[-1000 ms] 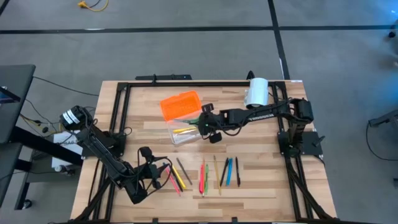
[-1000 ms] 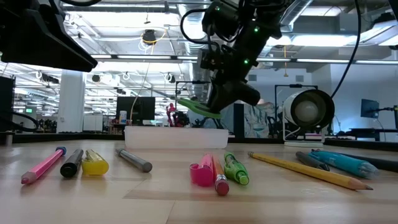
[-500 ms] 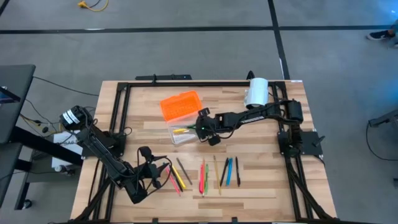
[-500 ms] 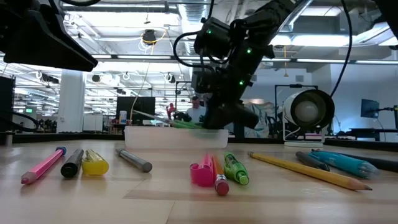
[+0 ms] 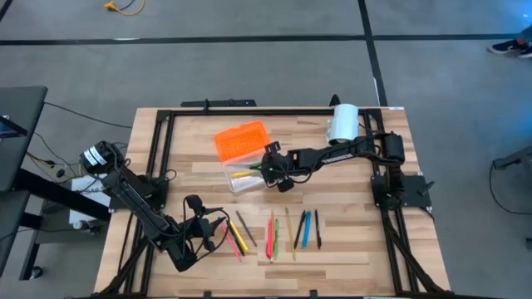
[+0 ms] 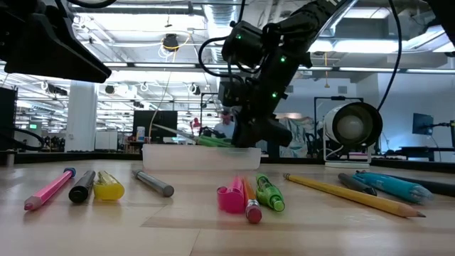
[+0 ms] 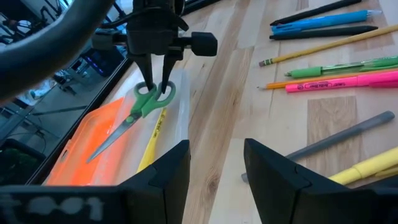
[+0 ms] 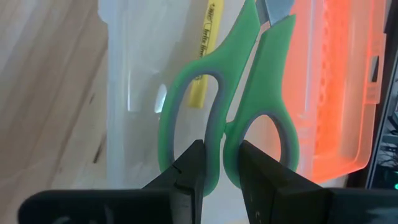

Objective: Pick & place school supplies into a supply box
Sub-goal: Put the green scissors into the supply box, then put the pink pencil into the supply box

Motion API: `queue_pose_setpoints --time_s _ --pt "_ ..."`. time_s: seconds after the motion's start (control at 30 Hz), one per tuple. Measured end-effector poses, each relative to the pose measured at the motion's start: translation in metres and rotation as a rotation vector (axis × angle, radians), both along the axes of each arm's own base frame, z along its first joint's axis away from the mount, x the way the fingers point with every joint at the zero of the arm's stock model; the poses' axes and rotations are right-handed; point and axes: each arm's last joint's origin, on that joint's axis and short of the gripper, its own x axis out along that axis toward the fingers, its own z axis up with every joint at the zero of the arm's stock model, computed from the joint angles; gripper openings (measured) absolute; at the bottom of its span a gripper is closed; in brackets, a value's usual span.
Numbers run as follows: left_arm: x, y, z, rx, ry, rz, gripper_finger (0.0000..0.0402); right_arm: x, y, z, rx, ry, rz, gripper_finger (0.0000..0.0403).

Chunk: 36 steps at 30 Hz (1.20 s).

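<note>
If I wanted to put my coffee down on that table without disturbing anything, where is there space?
Bare wood shows on the table right of the black pen, and at the back left, beside the orange lid. The front row of pens and pencils is crowded, near the waiting left gripper. Avoid the middle: the right gripper holds scissors over the clear case.

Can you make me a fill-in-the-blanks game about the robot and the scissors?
1. The right gripper pinches the scissors by their ____ handles.
2. The open lid beside the clear box is coloured ____.
3. The pencil lying inside the box is ____.

Missing words: green, orange, yellow.
</note>
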Motion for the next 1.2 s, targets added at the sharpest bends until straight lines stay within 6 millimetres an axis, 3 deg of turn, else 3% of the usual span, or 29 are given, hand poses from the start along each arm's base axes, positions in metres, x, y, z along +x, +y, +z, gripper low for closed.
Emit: queue_pose_setpoints --time_s 0.33,0.77,1.03,1.2 --pt "0.000 0.000 0.000 0.000 0.000 0.000 0.0144 -0.001 0.000 -0.001 0.009 0.006 -0.014 0.0076" --pt "0.000 0.000 0.000 0.000 0.001 0.000 0.0144 -0.003 0.000 -0.001 -0.017 0.017 -0.051 0.0184" --pt "0.000 0.000 0.000 0.000 0.002 0.000 0.0144 0.006 0.005 0.013 -0.020 -0.014 -0.055 0.0178" --pt "0.000 0.000 -0.001 -0.006 0.017 -0.007 0.0144 0.014 0.015 0.038 -0.014 -0.036 -0.039 0.0166"
